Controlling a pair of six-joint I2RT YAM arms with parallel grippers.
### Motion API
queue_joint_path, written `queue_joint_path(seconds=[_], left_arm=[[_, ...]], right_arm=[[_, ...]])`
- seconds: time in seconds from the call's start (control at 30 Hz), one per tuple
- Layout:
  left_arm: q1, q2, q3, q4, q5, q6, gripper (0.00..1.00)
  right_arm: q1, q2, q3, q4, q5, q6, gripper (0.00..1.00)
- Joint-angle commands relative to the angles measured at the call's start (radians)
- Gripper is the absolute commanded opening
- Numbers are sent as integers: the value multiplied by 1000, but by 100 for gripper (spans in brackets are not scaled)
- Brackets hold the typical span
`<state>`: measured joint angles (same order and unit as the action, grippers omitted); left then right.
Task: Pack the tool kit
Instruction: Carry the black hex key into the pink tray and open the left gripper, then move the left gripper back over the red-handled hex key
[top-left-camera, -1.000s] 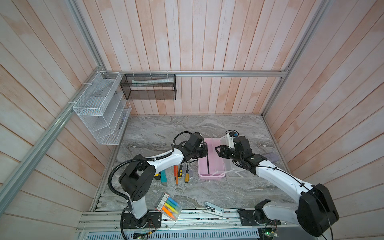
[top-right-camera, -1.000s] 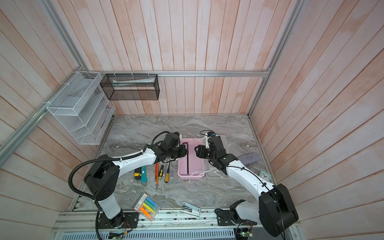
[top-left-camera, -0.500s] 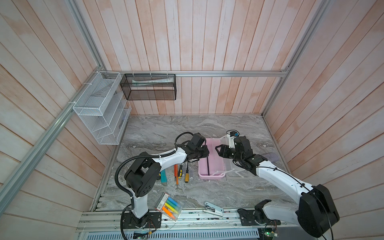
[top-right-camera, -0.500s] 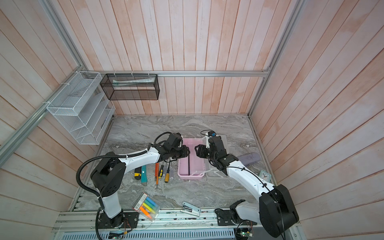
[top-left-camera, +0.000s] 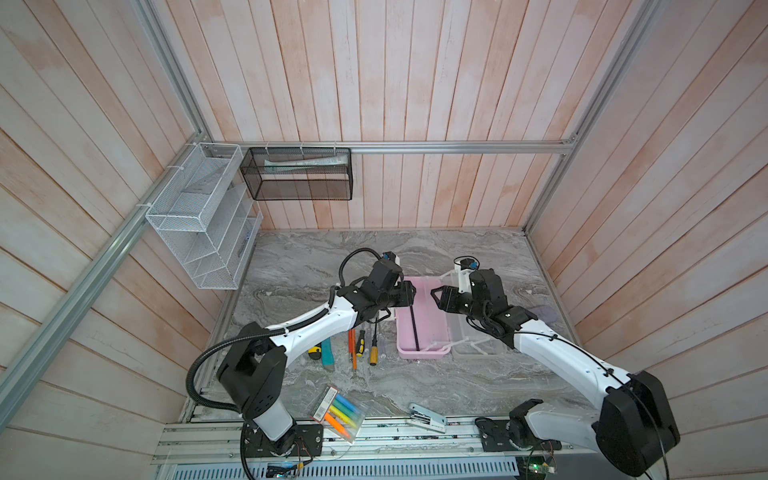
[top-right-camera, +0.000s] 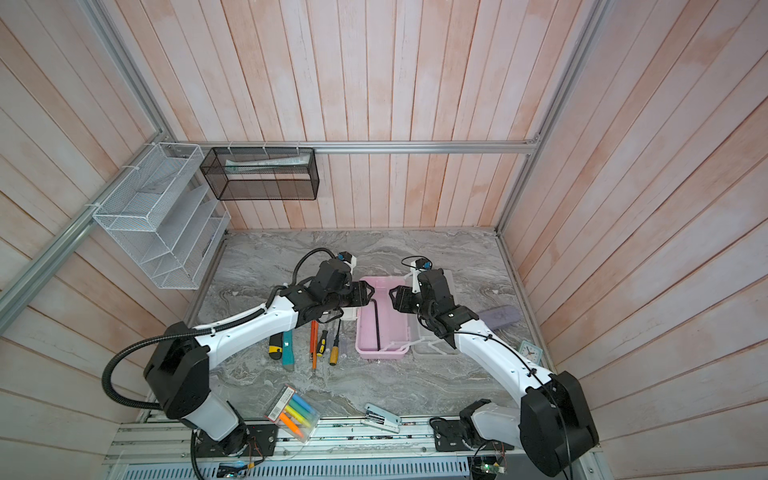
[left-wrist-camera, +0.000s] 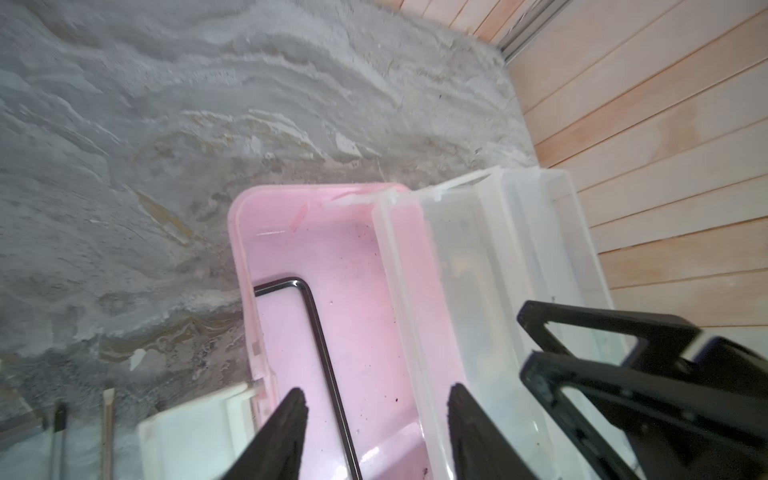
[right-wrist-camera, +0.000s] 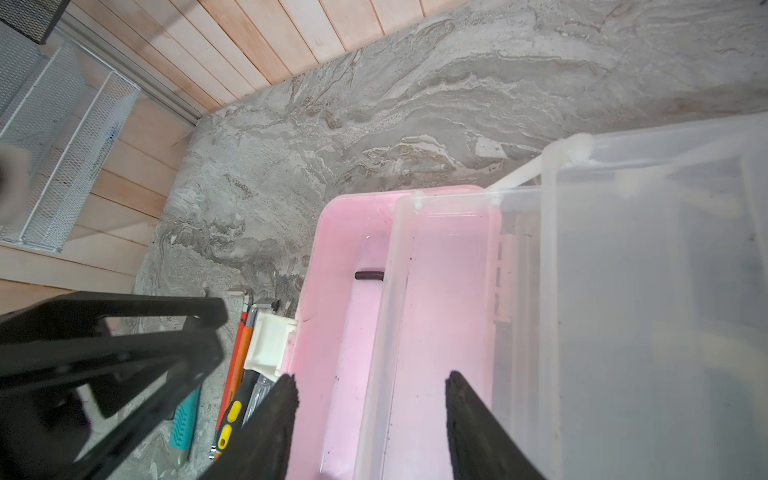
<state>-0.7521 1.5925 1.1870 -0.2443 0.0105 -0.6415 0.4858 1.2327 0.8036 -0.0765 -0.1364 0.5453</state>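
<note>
Marble tabletop (top-left-camera: 374, 257) free behind box (top-left-camera: 432, 328); left end effector (left-wrist-camera: 376, 390), right end effector (right-wrist-camera: 370, 376) agape, empty.

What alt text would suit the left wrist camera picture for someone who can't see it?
A black hex key lies in the open pink box, framed by the left claw's parted tips. A clear tray overlaps the box's side; the table is grey marbled.

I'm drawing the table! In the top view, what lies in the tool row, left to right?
Yellow-and-black utility knife, teal utility knife, orange hex key, yellow-handled screwdriver, pink box, clear lid.
</note>
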Motion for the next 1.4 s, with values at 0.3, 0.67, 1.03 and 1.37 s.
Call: queue_joint_path(seconds=[0.3,0.67,1.03,1.37], left_arm=[[147,-290,-293,-153,-98,25,69],[210,-310,-415,-116,-51,-22,59],[236,-197,-459,-70,-66,-29,38],[277,-117,-490,-1,-58,-14,27]], right_arm=[[216,-11,95,-100,135,-11,58],[315,83,103,-63,134,26,56],[316,112,67,-19,147,32,56],[315,155,85,-15,144,41,55]])
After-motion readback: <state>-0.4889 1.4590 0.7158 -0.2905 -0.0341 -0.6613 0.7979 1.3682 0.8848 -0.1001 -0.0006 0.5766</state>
